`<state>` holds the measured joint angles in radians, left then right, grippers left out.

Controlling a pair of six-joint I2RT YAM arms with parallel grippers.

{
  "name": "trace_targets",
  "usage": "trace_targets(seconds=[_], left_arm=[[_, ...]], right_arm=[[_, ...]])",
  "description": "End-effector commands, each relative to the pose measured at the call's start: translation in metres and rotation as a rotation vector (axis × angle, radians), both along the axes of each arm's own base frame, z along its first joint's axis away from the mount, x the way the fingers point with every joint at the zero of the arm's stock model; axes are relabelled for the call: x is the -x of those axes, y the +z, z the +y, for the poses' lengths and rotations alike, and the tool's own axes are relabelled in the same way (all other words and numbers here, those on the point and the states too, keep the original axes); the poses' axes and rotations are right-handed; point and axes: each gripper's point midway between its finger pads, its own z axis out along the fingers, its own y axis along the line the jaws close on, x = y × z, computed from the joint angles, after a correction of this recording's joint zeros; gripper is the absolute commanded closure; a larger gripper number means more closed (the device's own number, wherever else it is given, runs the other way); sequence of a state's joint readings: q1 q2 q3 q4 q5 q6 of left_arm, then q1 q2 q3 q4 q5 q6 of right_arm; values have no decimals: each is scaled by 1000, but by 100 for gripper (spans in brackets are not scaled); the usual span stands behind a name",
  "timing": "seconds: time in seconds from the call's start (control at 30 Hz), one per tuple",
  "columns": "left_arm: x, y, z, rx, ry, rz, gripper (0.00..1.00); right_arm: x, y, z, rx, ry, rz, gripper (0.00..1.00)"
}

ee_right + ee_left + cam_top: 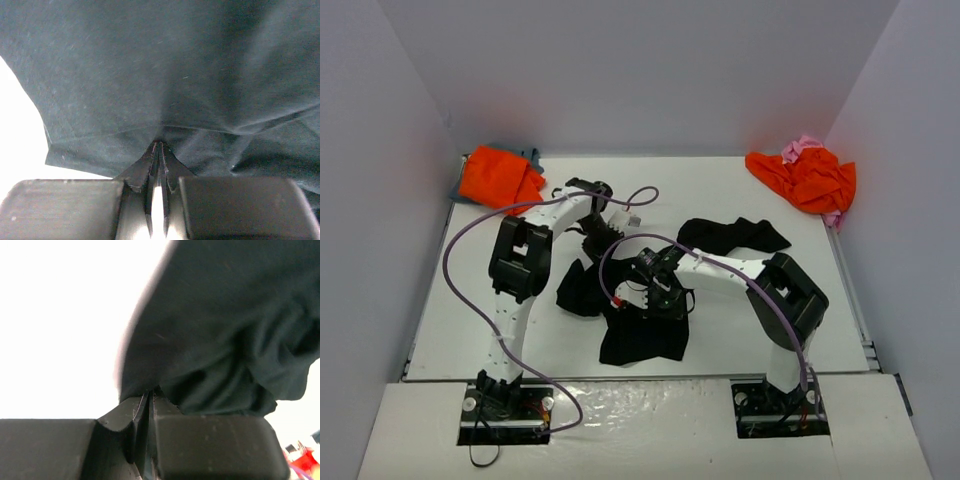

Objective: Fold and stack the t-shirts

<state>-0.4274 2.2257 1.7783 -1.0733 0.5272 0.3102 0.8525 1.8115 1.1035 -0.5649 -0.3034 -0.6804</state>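
The black t-shirt (642,338) lies crumpled mid-table, one part lying flat at the front and another part (732,235) trailing to the back right. My left gripper (593,237) is shut on its cloth; in the left wrist view the jaws (150,393) pinch an edge of the black fabric (225,330). My right gripper (647,288) is shut on it too, jaws (160,145) closed on a fold of the cloth (160,65). An orange t-shirt (498,178) lies on a blue-grey one (530,156) at the back left. Another orange t-shirt (812,178) lies over a pink one (803,148) at the back right.
The white table (720,190) is walled in on the left, back and right. Purple cables (470,240) loop off both arms above the table. The arm bases (505,400) sit at the near edge.
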Motion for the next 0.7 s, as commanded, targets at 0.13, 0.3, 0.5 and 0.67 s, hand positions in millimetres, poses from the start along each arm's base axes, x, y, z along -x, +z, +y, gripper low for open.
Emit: trace_targets(seconds=[0.13, 0.3, 0.5, 0.67], left_arm=[[-122, 36, 59, -20, 230, -198, 100], [-183, 34, 117, -42, 404, -274, 100], [-204, 45, 145, 6, 475, -340, 100], [-193, 83, 117, 78, 433, -445, 100]], right_arm=[[53, -29, -65, 237, 116, 146, 100], [61, -24, -82, 278, 142, 129, 100], [54, -19, -82, 286, 138, 94, 100], [25, -25, -63, 256, 110, -34, 100]])
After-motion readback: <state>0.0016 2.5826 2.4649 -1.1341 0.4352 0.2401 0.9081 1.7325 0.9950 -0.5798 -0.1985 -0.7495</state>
